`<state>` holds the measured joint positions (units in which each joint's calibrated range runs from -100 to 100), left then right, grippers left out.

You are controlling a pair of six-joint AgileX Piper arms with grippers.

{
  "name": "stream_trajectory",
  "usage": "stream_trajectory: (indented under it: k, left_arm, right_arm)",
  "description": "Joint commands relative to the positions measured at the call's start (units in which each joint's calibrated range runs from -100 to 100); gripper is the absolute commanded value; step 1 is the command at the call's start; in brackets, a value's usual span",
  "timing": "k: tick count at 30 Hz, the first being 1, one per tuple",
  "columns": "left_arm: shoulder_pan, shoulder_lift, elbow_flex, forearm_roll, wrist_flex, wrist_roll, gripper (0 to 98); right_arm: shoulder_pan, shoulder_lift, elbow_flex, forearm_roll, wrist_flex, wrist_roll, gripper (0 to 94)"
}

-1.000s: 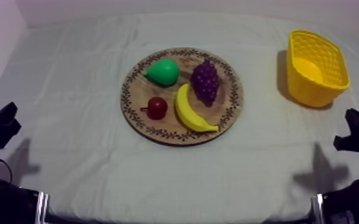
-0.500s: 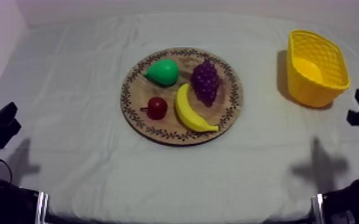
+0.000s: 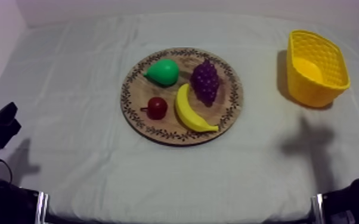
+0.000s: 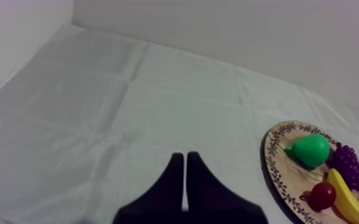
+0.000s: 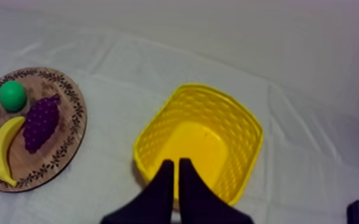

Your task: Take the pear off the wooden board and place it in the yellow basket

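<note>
Right gripper [image 5: 176, 161] pinched into a narrow wedge, holding nothing, and left gripper [image 4: 185, 156] likewise, over the wrinkled cloth [image 4: 98, 107]! Round wooden board [image 3: 182, 138] shows its patterned rim from above. The right wrist view peers into the yellow basket [image 5: 217, 95], latticed walls. Smooth green pear [image 3: 163, 72] sits on the board, beside the knobbly grapes [image 3: 206, 82].

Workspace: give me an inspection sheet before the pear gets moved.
Surface: grey-white cloth, lightly creased.
Job's things: pear lies on the wooden board; yellow basket stands apart at the right side, nothing in it.
Clutter: banana, grapes and small red fruit, all on the board.
Grippers: left gripper shut, over bare cloth; right gripper shut, near the basket.
Cables: a black one by the left arm.
Surroundings: pale wall behind the table.
</note>
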<state>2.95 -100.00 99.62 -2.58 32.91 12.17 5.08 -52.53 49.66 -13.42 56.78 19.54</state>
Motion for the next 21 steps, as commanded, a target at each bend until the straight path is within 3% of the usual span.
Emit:
stream_trajectory:
  k: [1,9,21]
  left_arm:
    - [0.0,0.0,0.0,0.02,0.0,0.0,0.1]
    - [0.0,0.0,0.0,0.02,0.0,0.0,0.1]
    - [0.0,0.0,0.0,0.02,0.0,0.0,0.1]
  right_arm:
    - [0.0,7.0,-11.2,-1.9,3.5,2.6,0.6]
    - [-3.0,20.8,-26.4,-2.4,9.0,4.6,0.5]
    - [-8.4,38.3,-41.6,-5.4,16.1,11.4,1.6]
